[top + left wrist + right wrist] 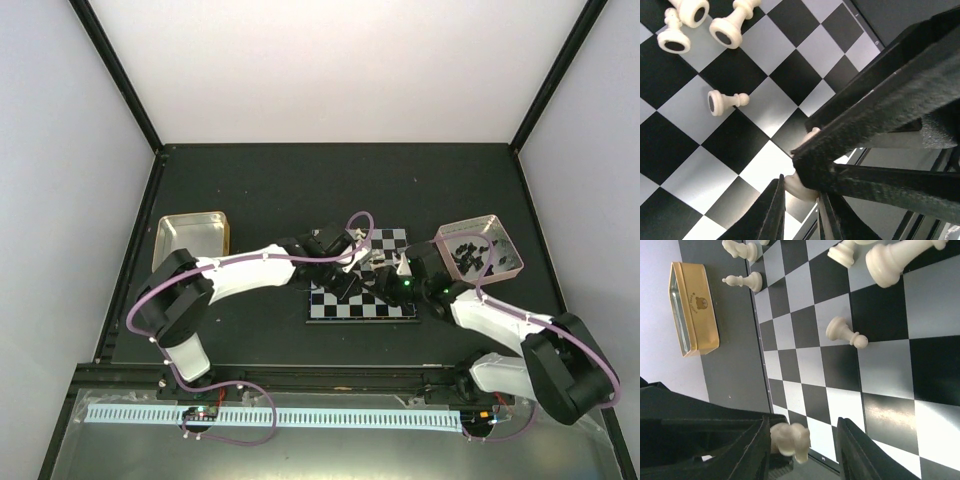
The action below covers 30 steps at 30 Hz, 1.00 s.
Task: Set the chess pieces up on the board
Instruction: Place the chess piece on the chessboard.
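left gripper [801,200] is nearly closed, a cream chess piece [797,189] pinched at its tips. right gripper [804,427] is held half open around it.

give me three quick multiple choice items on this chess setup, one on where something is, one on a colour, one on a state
1. Seen from above, relative to the board, the gold tray sits:
A) to its right
B) to its left
C) on top of it

2. The pieces in the pinkish tray are:
A) cream
B) red
C) black

3. The lone pawn on a pale square in the left wrist view:
A) lies on its side
B) stands upright
C) is gripped by a tool

Answers:
1 B: the top view shows the tray past the board's left edge, apart from it.
2 C: the small shapes heaped in that tray are dark black.
3 A: its round base faces the camera and its head points sideways along the square, with nothing touching it.
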{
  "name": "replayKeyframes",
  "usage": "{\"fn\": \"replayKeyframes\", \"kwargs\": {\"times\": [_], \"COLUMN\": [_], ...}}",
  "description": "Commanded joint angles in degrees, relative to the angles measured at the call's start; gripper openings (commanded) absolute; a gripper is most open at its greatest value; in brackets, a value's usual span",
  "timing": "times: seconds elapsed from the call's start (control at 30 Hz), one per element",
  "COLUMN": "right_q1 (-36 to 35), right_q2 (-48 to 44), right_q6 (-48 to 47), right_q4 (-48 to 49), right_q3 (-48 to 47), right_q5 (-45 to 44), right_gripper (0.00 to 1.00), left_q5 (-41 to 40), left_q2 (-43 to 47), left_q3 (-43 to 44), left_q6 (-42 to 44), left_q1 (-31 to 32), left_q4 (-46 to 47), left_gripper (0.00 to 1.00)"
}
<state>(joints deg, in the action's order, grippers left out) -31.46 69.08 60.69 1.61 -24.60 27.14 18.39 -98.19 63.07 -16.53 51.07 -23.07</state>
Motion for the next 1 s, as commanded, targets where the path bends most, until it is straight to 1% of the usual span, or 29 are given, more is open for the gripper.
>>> {"fn": "replayKeyframes", "kwargs": {"times": [0.0, 0.1, 0.23, 0.47, 0.53, 0.6, 0.7, 0.8, 0.87, 0.97], "right_q1": [0.2, 0.2, 0.3, 0.3, 0.3, 0.3, 0.2, -0.1, -0.7, -3.1], "right_q2": [0.3, -0.1, -1.0, -2.5, -2.9, -3.5, -4.3, -4.8, -5.2, -5.6], "right_q6": [2.6, 2.7, 2.3, 0.3, -1.2, -2.7, -5.9, -9.7, -11.9, -14.9], "right_q4": [4.2, 4.4, 4.5, 4.0, 2.8, 1.7, -1.8, -6.8, -9.4, -13.7], "right_q3": [0.9, 1.1, 1.2, 0.7, 0.1, -0.5, -2.1, -4.3, -5.6, -8.1], "right_q5": [1.9, 1.0, 0.1, -1.0, -1.6, -2.3, -4.9, -9.0, -13.0, -20.2], "right_gripper": [0.34, 0.27, 0.23, 0.07, 0.04, 0.01, 0.01, 0.01, 0.01, 0.01], "left_q5": [3.1, 3.7, 4.2, 4.4, 4.4, 4.3, 3.7, 0.9, -2.4, -9.8], "left_q2": [2.0, 2.1, 2.2, 2.8, 3.1, 3.5, 5.0, 8.3, 11.7, 18.6], "left_q3": [-0.3, -0.4, -0.6, -0.9, -1.1, -1.3, -2.4, -4.9, -7.2, -10.9], "left_q6": [-0.5, -0.7, -0.8, -1.2, -1.6, -2.0, -3.0, -4.1, -5.1, -5.7], "left_q1": [-0.7, -1.0, -1.1, -1.5, -1.6, -1.9, -2.8, -3.8, -4.6, -6.0], "left_q4": [3.4, 3.6, 3.8, 4.0, 4.2, 4.4, 5.4, 6.6, 6.8, 6.2], "left_gripper": [0.11, 0.11, 0.11, 0.11, 0.12, 0.17, 0.30, 0.42, 0.47, 0.50]}}
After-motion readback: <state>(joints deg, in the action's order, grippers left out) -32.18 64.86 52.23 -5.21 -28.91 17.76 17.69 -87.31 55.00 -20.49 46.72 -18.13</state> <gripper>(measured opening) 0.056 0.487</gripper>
